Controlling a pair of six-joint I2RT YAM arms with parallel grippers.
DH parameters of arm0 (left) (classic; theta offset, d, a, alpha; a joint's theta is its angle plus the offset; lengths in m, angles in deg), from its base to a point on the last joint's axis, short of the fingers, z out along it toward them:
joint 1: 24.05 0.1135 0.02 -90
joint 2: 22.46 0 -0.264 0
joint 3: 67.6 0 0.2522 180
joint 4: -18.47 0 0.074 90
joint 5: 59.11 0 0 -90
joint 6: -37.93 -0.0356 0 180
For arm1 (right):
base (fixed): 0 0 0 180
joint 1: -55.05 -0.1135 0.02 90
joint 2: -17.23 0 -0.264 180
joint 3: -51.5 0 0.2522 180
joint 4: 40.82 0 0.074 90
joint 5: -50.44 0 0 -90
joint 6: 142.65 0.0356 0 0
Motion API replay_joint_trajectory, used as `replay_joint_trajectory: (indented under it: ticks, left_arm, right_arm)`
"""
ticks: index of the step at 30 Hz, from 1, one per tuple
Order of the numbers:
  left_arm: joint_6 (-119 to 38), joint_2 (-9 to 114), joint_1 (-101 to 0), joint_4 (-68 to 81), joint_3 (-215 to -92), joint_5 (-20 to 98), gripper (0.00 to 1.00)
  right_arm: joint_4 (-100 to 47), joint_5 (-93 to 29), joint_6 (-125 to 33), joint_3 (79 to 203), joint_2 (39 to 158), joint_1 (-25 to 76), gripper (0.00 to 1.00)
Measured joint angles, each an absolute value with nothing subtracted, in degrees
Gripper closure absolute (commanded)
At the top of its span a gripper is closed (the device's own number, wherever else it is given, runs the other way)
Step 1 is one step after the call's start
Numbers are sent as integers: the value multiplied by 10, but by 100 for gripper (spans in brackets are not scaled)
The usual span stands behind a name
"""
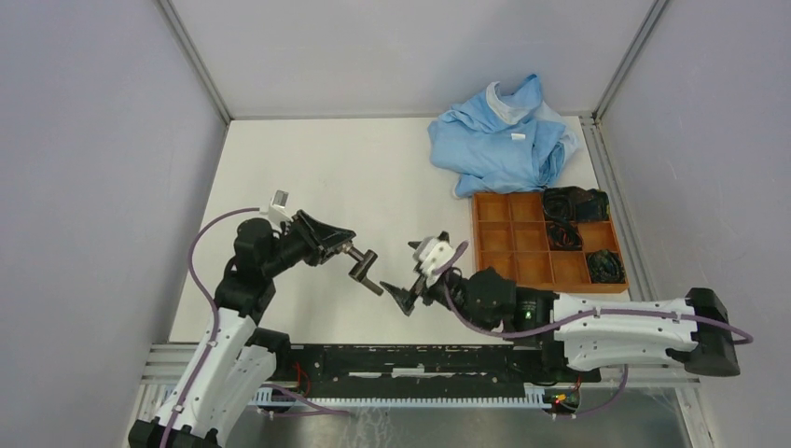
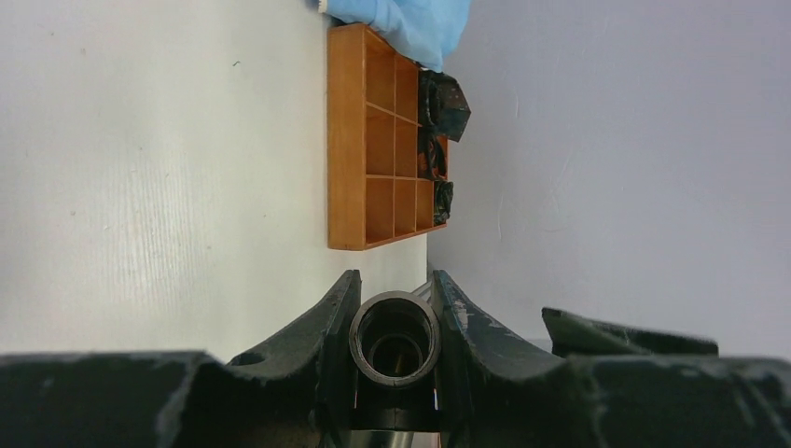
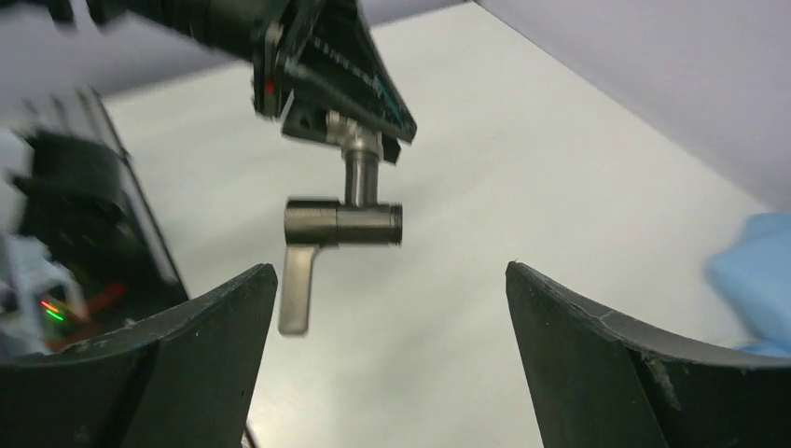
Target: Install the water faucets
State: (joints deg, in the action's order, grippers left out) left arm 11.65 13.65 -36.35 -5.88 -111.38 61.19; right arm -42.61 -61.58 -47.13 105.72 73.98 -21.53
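Note:
My left gripper [image 1: 347, 246] is shut on a dark grey metal water faucet [image 1: 366, 269] and holds it in the air above the table, near the middle front. In the right wrist view the faucet [image 3: 343, 222] hangs from the left jaws by its stem, with a short crosswise barrel and a flat lever [image 3: 297, 291] pointing down. The left wrist view looks into the fitting's round open end [image 2: 394, 338], clamped between the fingers [image 2: 326, 327]. My right gripper [image 1: 409, 273] is wide open, just right of the faucet and apart from it. Nothing is between its fingers [image 3: 210, 327].
A wooden compartment tray [image 1: 522, 250] stands at the right, with dark bundles [image 1: 574, 205] in its right-hand cells. A crumpled blue cloth [image 1: 504, 140] lies behind it. The black rail [image 1: 420, 359] runs along the near edge. Grey walls close in three sides.

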Motion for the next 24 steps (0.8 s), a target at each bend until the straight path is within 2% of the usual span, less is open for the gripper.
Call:
replay_joint_trajectory:
  ticks: [6, 11, 21, 24]
  left_arm:
    - [117, 151, -363, -68, -1114, 610, 98]
    - [117, 153, -363, -74, -1114, 610, 98]
    - [117, 163, -363, -81, -1115, 611, 98]
    - [116, 163, -363, -84, -1115, 612, 98]
  right_arm:
    - [-404, -813, -776, 1057, 813, -357, 2]
    - [-520, -908, -1006, 1039, 911, -428, 2]
    - [-857, -936, -1326, 1018, 1123, -411, 2]
    - [-913, -932, -1369, 1032, 1173, -385, 8]
